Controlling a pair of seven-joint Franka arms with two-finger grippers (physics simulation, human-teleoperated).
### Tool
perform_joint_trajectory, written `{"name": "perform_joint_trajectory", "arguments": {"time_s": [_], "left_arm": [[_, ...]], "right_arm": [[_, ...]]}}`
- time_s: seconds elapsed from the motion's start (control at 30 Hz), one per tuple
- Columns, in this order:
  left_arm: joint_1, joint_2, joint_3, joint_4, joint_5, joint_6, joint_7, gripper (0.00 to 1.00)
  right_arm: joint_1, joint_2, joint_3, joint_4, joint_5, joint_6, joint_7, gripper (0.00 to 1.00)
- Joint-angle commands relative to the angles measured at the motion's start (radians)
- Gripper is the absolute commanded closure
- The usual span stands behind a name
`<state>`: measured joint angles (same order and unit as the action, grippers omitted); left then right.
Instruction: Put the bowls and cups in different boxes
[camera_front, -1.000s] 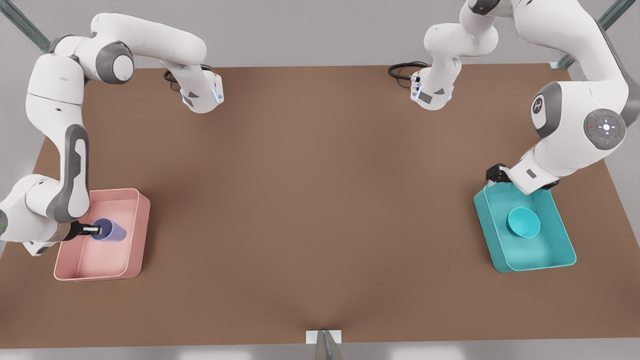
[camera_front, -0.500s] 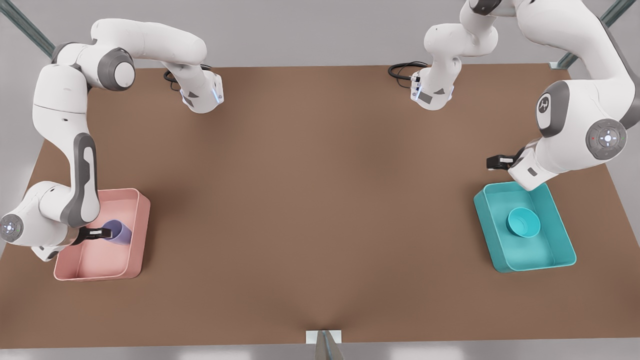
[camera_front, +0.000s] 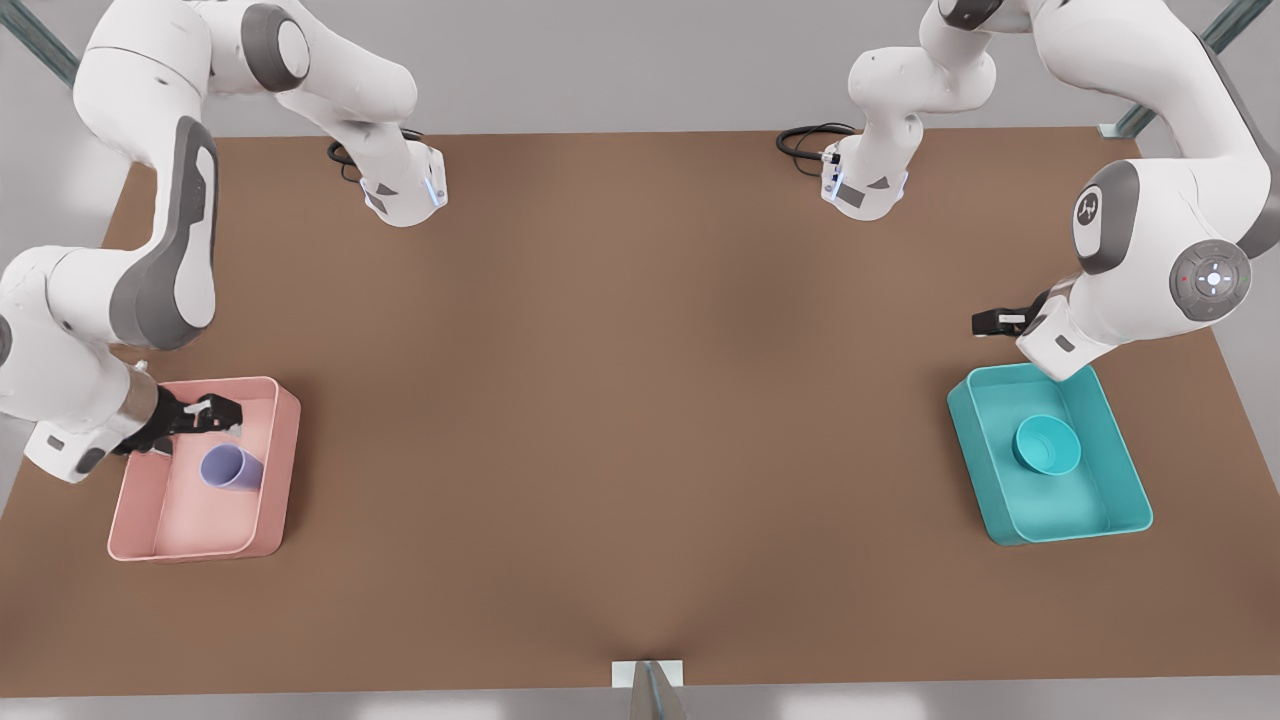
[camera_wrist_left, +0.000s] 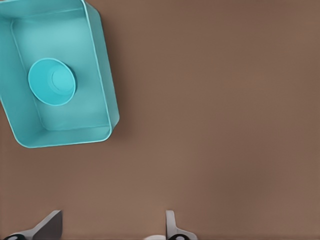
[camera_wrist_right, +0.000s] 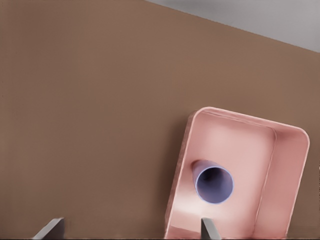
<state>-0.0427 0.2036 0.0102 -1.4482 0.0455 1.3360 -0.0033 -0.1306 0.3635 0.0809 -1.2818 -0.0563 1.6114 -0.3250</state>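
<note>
The brown desk carries two bins at opposite ends. Near the desk's front corner on the front view's left sits the pink box, with the lavender cup standing inside, mouth up. Near the front corner on the front view's right sits the teal box, the teal bowl upright in its middle.

The right gripper hangs above the pink box's back edge, fingers spread and holding nothing. The left gripper hovers just behind the teal box, also released and empty.

Both items appear sorted, so the task looks finished; what remains is probably only pulling both arms clear.
</note>
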Motion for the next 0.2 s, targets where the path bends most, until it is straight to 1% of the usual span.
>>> {"name": "perform_joint_trajectory", "arguments": {"time_s": [0.0,0.07,0.1,0.17], "left_arm": [[0.0,0.0,0.0,0.0,0.001,-0.006,-0.037,0.0],[0.0,-0.001,-0.001,0.002,0.001,-0.021,-0.037,0.0],[0.0,-0.001,-0.001,0.002,0.002,-0.021,-0.037,0.0],[0.0,-0.001,-0.001,0.002,0.002,-0.021,-0.037,0.0]], "right_arm": [[0.009,-0.07,-0.001,-0.01,0.001,-0.232,0.346,0.0],[0.006,-0.11,-0.003,-0.014,0.016,-0.26,0.351,0.0],[0.006,-0.14,-0.003,-0.047,0.018,-0.257,0.373,0.0],[0.003,-0.147,-0.003,-0.057,0.021,-0.254,0.373,0.0]]}}
